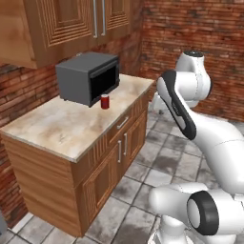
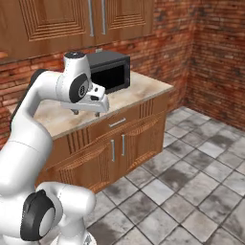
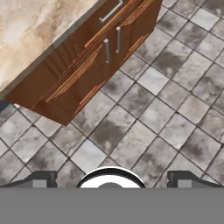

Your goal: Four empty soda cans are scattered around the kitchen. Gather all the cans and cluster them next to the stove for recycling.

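Gripper (image 3: 110, 179) fingers spread wide, empty, above bare tile floor (image 3: 166, 109). Red soda can (image 1: 105, 101) near counter (image 1: 62, 128) front edge, beside microwave (image 1: 86, 76).

A black microwave (image 1: 89, 77) sits at the back of a beige marbled counter (image 1: 66, 125), against the red brick wall (image 1: 200, 43) and under brown wooden upper cabinets (image 1: 62, 24). Below the counter, a wooden base cabinet (image 1: 112, 162) has a drawer and two doors with silver bar handles (image 3: 112, 49). The grey stone tile floor (image 3: 166, 109) spreads out in front of it.
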Controlling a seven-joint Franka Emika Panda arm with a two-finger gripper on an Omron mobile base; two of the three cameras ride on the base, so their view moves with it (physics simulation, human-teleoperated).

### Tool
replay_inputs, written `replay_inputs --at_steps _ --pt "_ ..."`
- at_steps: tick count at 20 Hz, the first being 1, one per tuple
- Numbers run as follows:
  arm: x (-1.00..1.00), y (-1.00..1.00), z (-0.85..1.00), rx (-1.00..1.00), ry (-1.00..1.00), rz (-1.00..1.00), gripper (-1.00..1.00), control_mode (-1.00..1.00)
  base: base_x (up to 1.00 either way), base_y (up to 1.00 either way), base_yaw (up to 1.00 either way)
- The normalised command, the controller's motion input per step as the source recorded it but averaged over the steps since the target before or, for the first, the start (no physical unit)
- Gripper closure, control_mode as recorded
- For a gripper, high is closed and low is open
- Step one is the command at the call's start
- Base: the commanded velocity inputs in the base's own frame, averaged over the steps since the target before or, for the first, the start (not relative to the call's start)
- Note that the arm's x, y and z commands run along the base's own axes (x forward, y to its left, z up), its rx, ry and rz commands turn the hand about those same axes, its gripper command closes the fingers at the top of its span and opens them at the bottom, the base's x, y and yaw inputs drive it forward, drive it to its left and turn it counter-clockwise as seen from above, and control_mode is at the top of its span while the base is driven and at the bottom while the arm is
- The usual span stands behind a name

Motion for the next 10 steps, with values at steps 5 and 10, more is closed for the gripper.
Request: replay_inputs --at_steps 5,10 --pt "0.0 0.0 0.0 0.0 0.0 0.0 -1.0 1.0 0.07 -0.02 0.5" --pt "0.0 0.0 0.0 0.0 0.0 0.0 -1.0 1.0 0.13 -0.08 0.49"
